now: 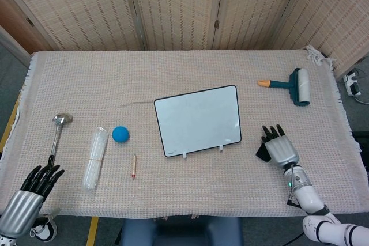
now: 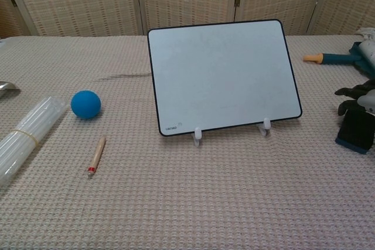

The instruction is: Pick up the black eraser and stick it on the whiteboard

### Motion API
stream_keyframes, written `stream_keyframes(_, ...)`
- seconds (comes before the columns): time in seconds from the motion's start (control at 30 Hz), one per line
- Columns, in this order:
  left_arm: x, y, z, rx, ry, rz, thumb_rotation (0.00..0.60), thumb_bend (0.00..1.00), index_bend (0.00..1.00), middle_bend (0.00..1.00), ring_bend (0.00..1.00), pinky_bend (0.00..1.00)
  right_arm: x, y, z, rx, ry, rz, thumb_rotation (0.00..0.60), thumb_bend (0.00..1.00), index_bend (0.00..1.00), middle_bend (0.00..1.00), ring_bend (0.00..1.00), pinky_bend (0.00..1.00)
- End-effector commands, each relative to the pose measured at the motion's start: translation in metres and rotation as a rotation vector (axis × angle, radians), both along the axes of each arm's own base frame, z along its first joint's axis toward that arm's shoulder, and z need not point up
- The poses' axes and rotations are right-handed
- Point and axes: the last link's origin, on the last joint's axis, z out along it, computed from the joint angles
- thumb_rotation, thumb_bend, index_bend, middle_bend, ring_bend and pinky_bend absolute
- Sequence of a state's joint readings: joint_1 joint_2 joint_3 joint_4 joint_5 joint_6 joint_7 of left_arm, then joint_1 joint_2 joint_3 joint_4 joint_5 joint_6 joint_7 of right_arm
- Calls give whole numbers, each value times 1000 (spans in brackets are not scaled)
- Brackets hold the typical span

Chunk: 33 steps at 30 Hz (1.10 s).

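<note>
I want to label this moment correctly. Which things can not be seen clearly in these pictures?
- Black eraser: head view, mostly under the right hand; chest view, cut by the frame edge.
- Whether the fingers grip it: unclear in both views.
- Left hand: absent from chest view.

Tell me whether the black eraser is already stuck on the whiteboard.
No, the black eraser sits on the table under the right hand, apart from the whiteboard.

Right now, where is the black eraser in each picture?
Head view: the black eraser peeks out at the lower right, mostly under the right hand.
Chest view: the eraser stands at the far right edge, dark fingers over its top.
Shared landmark: the whiteboard, just left of it in both.
</note>
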<state>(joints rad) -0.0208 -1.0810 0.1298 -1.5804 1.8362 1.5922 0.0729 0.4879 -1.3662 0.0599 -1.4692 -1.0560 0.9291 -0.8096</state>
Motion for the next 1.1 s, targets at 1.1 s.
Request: stream_keyframes(1.1, 2, -5, 11, 2, -34, -22, 600, 202, 39, 95, 51, 61, 73, 22, -10, -272, -272, 376, 600, 308, 595, 70, 73, 0)
